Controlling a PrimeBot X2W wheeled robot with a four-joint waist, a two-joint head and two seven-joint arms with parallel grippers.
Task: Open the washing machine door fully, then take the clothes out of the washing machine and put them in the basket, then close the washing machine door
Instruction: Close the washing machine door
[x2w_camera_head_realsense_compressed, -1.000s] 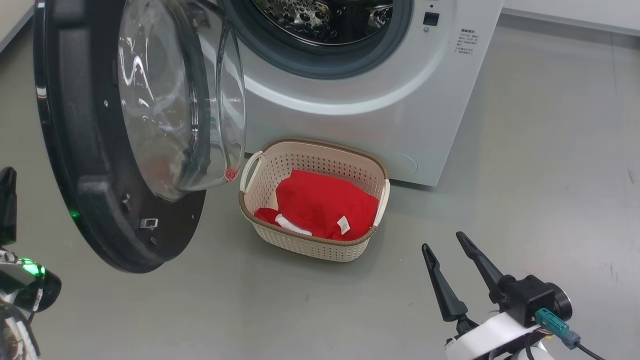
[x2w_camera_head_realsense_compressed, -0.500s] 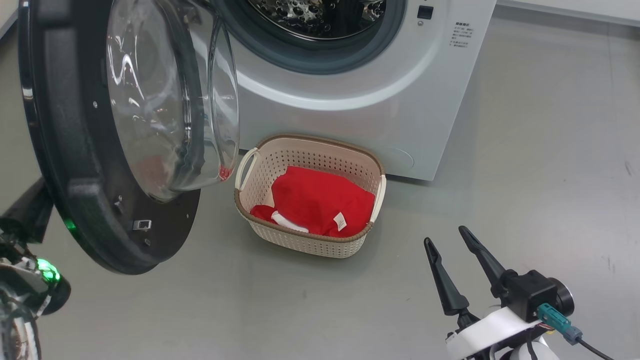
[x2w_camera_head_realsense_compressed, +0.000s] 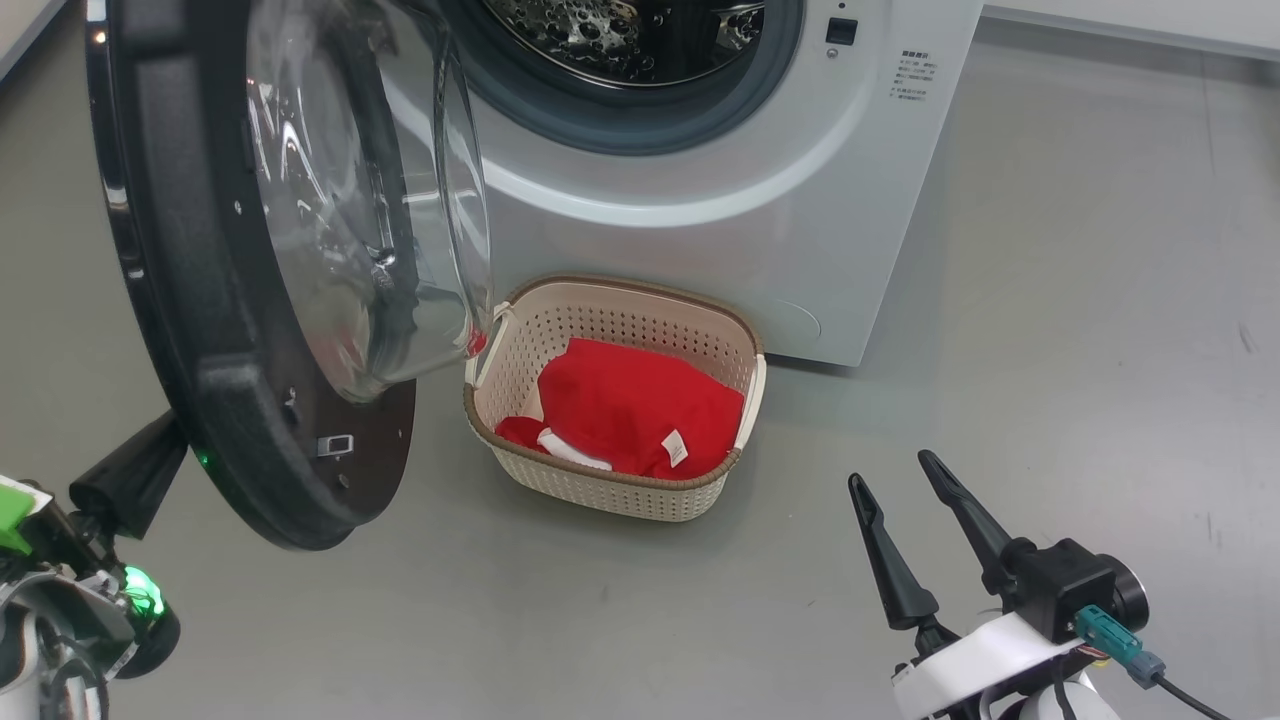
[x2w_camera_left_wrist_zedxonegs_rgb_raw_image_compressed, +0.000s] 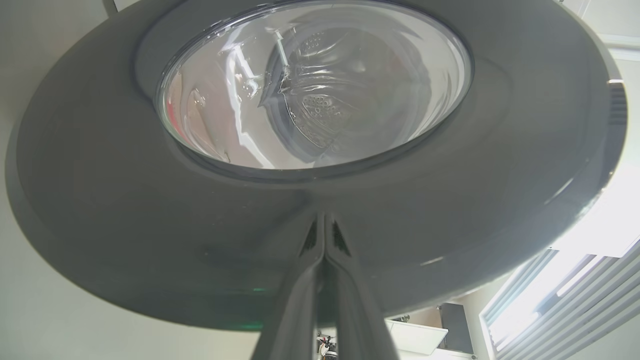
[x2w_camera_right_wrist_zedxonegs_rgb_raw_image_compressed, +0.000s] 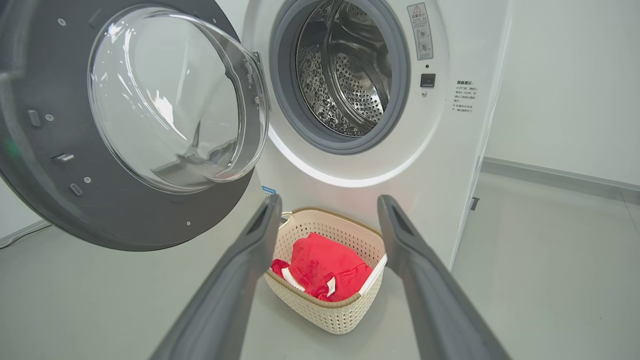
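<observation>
The washing machine (x2w_camera_head_realsense_compressed: 720, 200) stands with its steel drum (x2w_camera_right_wrist_zedxonegs_rgb_raw_image_compressed: 350, 75) bare. The washing machine door (x2w_camera_head_realsense_compressed: 230, 400) hangs swung out at the left, black rim around a clear glass bowl (x2w_camera_head_realsense_compressed: 370, 200). The cream basket (x2w_camera_head_realsense_compressed: 600, 490) sits on the floor in front of the machine, and the red clothes (x2w_camera_head_realsense_compressed: 630, 405) lie bundled inside it. My left gripper (x2w_camera_head_realsense_compressed: 165, 445) is shut, its tips pressed against the door's glossy outer face (x2w_camera_left_wrist_zedxonegs_rgb_raw_image_compressed: 150, 200). My right gripper (x2w_camera_head_realsense_compressed: 890, 470) hangs open and empty to the right of the basket, pointing toward basket (x2w_camera_right_wrist_zedxonegs_rgb_raw_image_compressed: 325, 320) and clothes (x2w_camera_right_wrist_zedxonegs_rgb_raw_image_compressed: 325, 265).
Grey floor (x2w_camera_head_realsense_compressed: 1050, 350) stretches open to the right of the machine and in front of the basket. A pale wall with a baseboard (x2w_camera_right_wrist_zedxonegs_rgb_raw_image_compressed: 550, 175) runs behind on the right. The door's lower edge overhangs the floor just left of the basket.
My left gripper has moved down and right to the door's outer side, and the door has swung a little toward the machine. The right gripper, basket and clothes have stayed put.
</observation>
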